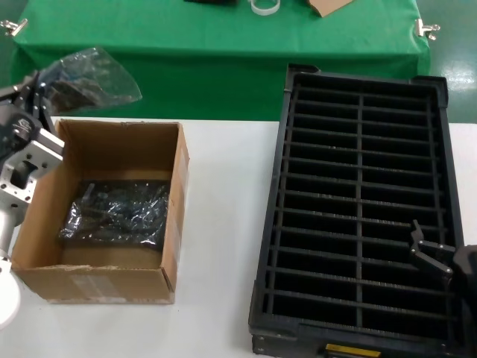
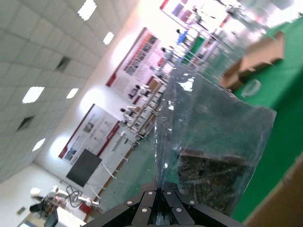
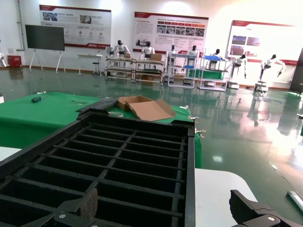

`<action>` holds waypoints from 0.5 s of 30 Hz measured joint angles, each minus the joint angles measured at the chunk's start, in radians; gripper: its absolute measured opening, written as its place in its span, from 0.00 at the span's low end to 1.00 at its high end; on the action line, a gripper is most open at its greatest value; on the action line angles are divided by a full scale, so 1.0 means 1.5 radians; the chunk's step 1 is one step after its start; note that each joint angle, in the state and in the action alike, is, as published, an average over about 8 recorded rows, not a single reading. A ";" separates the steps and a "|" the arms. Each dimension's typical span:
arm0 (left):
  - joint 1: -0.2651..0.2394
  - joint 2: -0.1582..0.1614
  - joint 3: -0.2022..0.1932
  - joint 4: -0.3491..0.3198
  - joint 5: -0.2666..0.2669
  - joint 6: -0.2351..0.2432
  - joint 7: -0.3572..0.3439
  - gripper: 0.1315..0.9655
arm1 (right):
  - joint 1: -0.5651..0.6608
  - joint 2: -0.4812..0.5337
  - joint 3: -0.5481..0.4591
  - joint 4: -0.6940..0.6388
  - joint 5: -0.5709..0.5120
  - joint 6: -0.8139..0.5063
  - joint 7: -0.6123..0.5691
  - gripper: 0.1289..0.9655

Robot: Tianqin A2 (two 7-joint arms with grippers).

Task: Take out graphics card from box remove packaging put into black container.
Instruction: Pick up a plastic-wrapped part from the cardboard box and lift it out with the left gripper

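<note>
Hanging low over the near right corner of the black container [image 1: 358, 216], the right pincer [image 1: 431, 251] waits with its fingers spread apart and nothing between them — placed, it seems, to take over once a card is brought across. Every slot of that tray looks unfilled, with its yellow label at the near end. Across the white desk [image 1: 223, 246] to the left sits the box [image 1: 104, 209], with more bagged cards lying flat on its floor. Above its far left corner the left pincer [image 2: 161, 201] is clamped on the packaging [image 1: 93, 74], holding it clear of the box; the graphics card [image 2: 208, 177] shows dark through the translucent bag, so unwrapping has yet to be done. Beyond lies a green-covered table [image 1: 223, 37].
</note>
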 joint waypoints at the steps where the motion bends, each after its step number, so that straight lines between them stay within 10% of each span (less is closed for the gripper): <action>1: 0.001 -0.002 0.006 -0.003 -0.004 -0.012 -0.011 0.01 | 0.000 0.000 0.000 0.000 0.000 0.000 0.000 1.00; 7: 0.026 0.006 0.003 -0.054 -0.028 -0.050 -0.024 0.01 | 0.000 0.000 0.000 0.000 0.000 0.000 0.000 1.00; 15: 0.074 0.052 -0.079 -0.152 -0.066 -0.013 0.053 0.01 | 0.001 0.021 -0.015 0.009 0.005 0.006 0.003 1.00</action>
